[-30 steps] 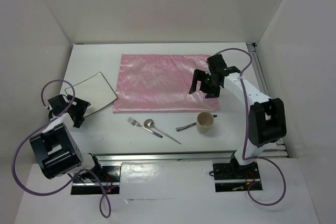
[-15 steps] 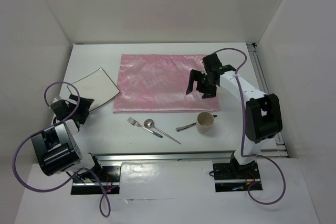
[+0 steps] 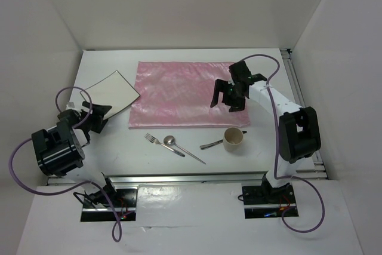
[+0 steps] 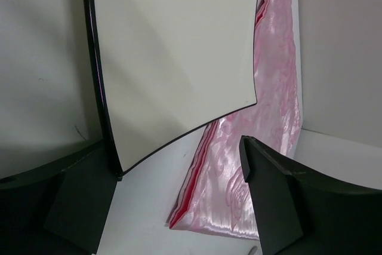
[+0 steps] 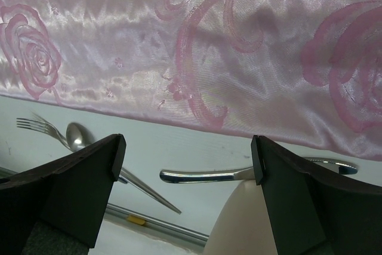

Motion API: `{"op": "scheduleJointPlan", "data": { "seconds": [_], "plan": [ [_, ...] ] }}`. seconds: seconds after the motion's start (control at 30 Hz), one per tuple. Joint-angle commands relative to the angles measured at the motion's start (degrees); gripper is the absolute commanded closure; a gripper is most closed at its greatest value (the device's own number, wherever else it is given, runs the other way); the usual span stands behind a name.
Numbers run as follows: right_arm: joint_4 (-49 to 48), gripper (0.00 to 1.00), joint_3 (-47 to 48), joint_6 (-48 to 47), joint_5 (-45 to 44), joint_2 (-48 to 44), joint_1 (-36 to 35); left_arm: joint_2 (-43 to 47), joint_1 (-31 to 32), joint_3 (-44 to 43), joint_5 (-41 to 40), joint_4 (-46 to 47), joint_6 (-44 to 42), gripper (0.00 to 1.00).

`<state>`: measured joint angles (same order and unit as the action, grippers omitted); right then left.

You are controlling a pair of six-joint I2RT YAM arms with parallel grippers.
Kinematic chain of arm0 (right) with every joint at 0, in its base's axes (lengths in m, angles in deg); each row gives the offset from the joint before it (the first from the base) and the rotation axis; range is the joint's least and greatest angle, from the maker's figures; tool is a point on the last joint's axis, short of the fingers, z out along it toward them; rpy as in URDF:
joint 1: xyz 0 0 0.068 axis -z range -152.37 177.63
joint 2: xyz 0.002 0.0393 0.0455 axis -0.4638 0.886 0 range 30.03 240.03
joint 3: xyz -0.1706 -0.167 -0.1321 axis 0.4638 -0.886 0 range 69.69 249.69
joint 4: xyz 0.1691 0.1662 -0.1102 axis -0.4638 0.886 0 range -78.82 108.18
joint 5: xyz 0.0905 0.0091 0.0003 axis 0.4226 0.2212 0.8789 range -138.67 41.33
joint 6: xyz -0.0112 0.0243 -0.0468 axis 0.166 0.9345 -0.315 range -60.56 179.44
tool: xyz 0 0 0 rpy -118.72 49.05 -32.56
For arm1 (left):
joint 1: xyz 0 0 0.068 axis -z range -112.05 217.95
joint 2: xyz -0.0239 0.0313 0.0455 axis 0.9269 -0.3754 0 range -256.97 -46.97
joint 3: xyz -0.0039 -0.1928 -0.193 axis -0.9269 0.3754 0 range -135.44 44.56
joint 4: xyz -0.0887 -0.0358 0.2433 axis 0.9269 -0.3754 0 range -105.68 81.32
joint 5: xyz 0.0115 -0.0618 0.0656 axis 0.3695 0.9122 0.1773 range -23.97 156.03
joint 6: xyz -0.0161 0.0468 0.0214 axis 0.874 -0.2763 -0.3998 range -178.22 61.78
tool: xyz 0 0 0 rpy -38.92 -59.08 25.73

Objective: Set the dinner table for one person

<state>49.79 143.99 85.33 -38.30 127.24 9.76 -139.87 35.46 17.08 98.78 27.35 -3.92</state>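
The white dinner table carries a shiny pink cloth. A white square plate lies at the left, one corner over the cloth's left edge. My left gripper is open at the plate's near corner. In the left wrist view the plate has that corner against my left finger, with the cloth beyond; the gripper holds nothing. My right gripper is open and empty above the cloth's front right part; in its own view it hovers over the cloth.
A fork, a spoon and another metal utensil lie in front of the cloth, next to a cream cup. The right wrist view shows the fork, spoon, utensil handle and cup. White walls enclose the table.
The left arm has swung back and left, and the plate has turned and slid toward the cloth, its corner now over the cloth edge. The right gripper has shifted slightly left over the cloth.
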Motion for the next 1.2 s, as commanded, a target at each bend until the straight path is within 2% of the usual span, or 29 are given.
{"op": "scheduleJointPlan", "data": {
  "seconds": [0.0, 0.13, 0.37, 0.43, 0.47, 0.6, 0.9, 1.17],
  "plan": [
    [-0.6, 0.00, 0.3, 0.3, -1.1, -2.8, -0.6, -1.8, 0.1, 0.3, -2.2, -7.6, -2.3, 0.07],
    [-1.2, 0.00, 0.3, 0.3, 0.0, -2.8, -0.6, 0.6, 0.1, 0.3, -7.3, -10.1, -2.3, 0.11],
    [-2.2, 0.00, 1.5, -0.2, 1.6, -0.4, -0.6, 8.6, 0.1, 3.2, -16.7, -13.6, 1.1, 0.10],
    [-2.2, 0.00, 1.5, -0.2, 0.6, -0.4, -1.1, 8.6, 0.1, 3.2, -16.8, -13.6, 1.6, 0.10],
    [-2.2, 0.00, 2.1, -0.2, -0.7, 0.1, -1.8, 8.6, 0.1, 2.5, -14.2, -12.6, 1.6, 0.10],
    [-2.2, 0.00, 2.6, -0.8, -1.3, 0.6, -2.3, 1.1, 0.1, -0.9, -9.1, -9.8, 0.4, 0.11],
    [-1.2, 0.00, 2.6, -1.3, -4.7, 0.6, -2.9, -2.6, 0.1, -2.8, -8.5, -7.5, 1.4, 0.18],
    [-1.2, 0.00, 2.6, -1.3, -5.3, 1.7, -2.9, -5.2, 0.1, -3.4, -6.1, -5.1, 1.4, 0.32]
  ]
}}
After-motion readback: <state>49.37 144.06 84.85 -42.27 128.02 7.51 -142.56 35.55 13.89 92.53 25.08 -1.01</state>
